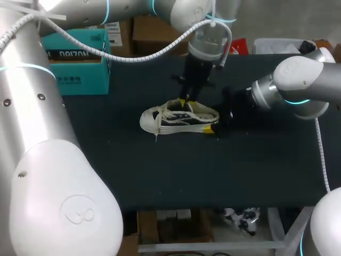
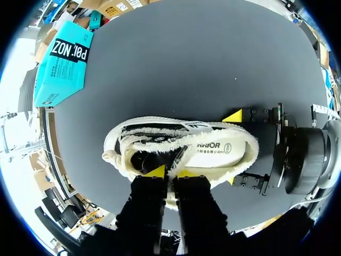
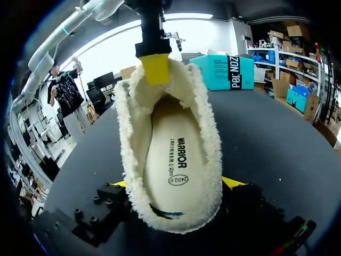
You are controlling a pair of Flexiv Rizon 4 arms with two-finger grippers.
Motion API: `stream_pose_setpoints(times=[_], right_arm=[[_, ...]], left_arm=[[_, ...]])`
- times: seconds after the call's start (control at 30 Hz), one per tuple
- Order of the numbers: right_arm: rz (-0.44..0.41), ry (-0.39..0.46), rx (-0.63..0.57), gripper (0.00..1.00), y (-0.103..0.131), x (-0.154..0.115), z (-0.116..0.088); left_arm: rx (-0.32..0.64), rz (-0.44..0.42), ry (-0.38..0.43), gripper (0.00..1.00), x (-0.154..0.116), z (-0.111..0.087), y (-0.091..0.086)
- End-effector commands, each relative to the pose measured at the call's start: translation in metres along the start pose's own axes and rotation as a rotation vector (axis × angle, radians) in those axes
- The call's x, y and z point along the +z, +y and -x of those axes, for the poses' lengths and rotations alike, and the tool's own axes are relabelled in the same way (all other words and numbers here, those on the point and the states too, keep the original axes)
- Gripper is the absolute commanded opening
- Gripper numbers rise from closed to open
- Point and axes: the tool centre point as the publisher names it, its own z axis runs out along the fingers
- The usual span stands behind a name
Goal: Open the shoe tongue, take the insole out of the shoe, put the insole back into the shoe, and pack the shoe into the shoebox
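A white low sneaker [image 1: 178, 118] with a fleecy cream lining lies on its sole mid-table, toe to the left. Its cream printed insole [image 3: 173, 160] sits inside. From above, my left gripper [image 2: 170, 172] comes down at the front of the opening, its yellow tips pinched together on the fleecy tongue [image 3: 160, 88]. At the heel, my right gripper [image 3: 177, 184] stands wide open, one yellow tip on either side of the shoe. The teal shoebox [image 1: 80, 58] stands open at the table's back left.
The black table top [image 1: 160, 170] is bare in front of and left of the shoe. My left arm's white cable [image 1: 122, 53] hangs over the back of the table near the box.
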Motion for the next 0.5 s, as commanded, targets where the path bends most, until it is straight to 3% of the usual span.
stream_pose_setpoints(times=[0.03, 0.3, 0.5], right_arm=[[0.002, 0.002, 0.001, 0.00, -0.006, 0.007, 0.000], [0.002, 0.002, 0.001, 0.00, -0.006, 0.007, 0.000], [0.002, 0.002, 0.001, 0.00, -0.006, 0.007, 0.000]], left_arm=[[-0.006, -0.026, 0.054, 0.00, -0.004, 0.014, 0.005], [-0.019, -0.087, 0.225, 0.00, -0.001, 0.053, 0.013], [-0.031, -0.094, 0.339, 0.00, 0.013, 0.081, 0.010]])
